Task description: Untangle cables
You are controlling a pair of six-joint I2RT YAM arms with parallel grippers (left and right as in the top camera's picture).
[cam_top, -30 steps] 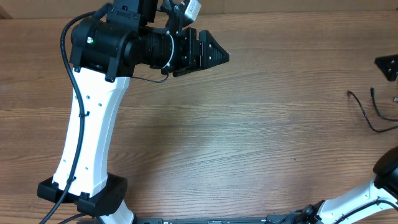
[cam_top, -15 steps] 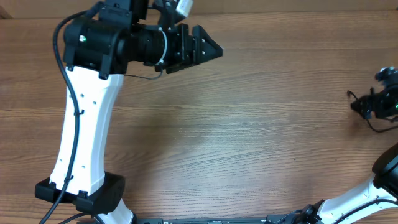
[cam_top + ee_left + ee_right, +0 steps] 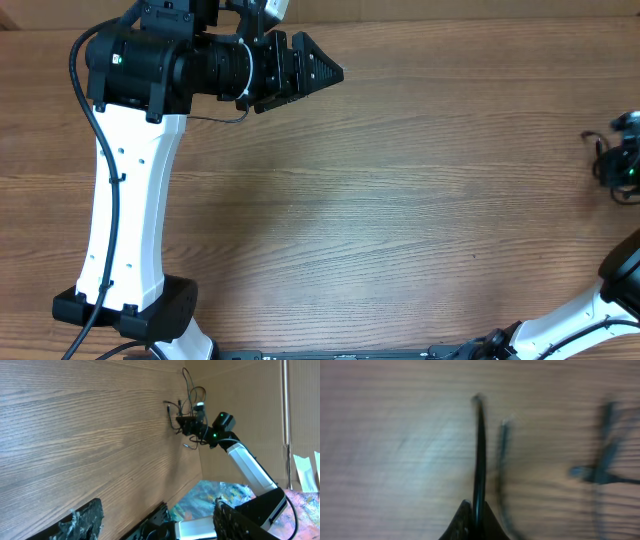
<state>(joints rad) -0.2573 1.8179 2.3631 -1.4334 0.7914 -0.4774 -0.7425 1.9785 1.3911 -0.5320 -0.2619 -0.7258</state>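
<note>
Left arm point(image 3: 125, 200): long white tapering shell with small dark screw holes down it and a black block at its foot. A thick black wire point(image 3: 118, 182) is clipped along the shell. Rounded black joint housing point(image 3: 140, 65) with a green dot. Left gripper point(image 3: 332, 72): black, wedge-shaped fingers point(image 3: 80, 520) flecked with pale fuzz. Right arm point(image 3: 250, 467): white tube with a black wrist and a green light point(image 3: 215, 436).

arms point(image 3: 125, 200) point(image 3: 250, 467) 2 | hands point(image 3: 325, 72) point(image 3: 622, 160) 2 | table point(image 3: 400, 220) 1 | cables point(image 3: 189, 387) — one tangle, strands uncountable
</note>
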